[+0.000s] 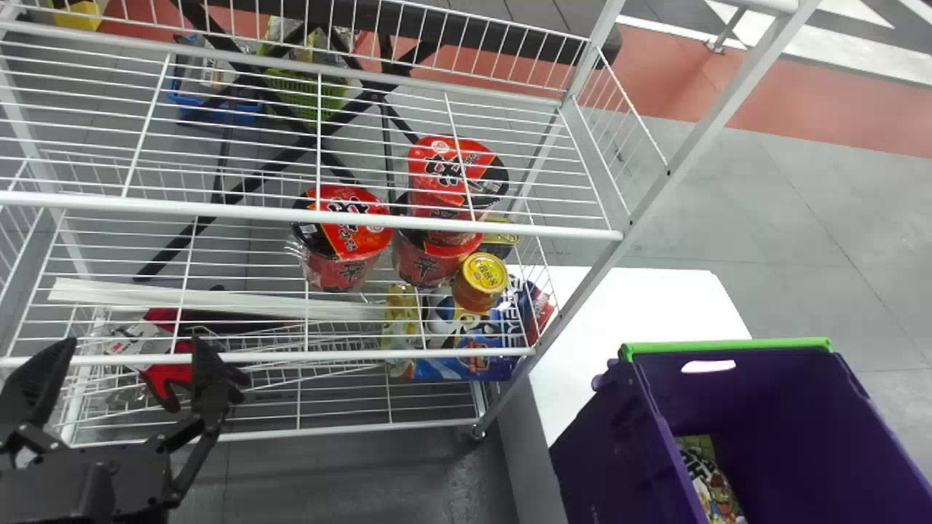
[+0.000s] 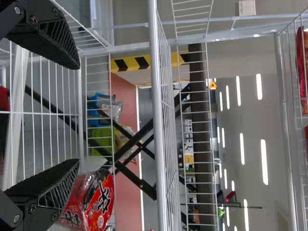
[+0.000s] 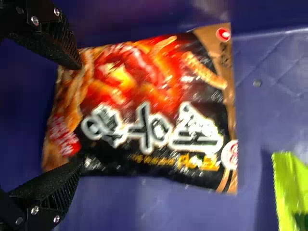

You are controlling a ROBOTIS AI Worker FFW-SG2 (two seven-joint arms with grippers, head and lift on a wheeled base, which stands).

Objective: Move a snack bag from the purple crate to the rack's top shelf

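In the head view, my left gripper (image 1: 132, 351) stands open before the rack (image 1: 659, 175) at the lower left. The left wrist view has the same gripper (image 2: 77, 113) with empty space between its fingers. The purple crate (image 1: 757, 397) is at the lower right, with a printed bag (image 1: 708, 477) inside. In the right wrist view my right gripper (image 3: 79, 115) is open inside the crate, its two fingertips over one end of a black and orange snack bag (image 3: 154, 108) lying flat. A bright green bag (image 3: 292, 187) lies apart from it. Red packages (image 2: 303, 72) are on a high shelf.
Red noodle cups (image 1: 346, 240), a yellow-lidded can (image 1: 480, 280) and a blue pack (image 1: 473, 356) are on the lower shelves. The rack's white front rail (image 1: 306, 214) runs across the view. A white table (image 1: 641, 306) adjoins the crate.
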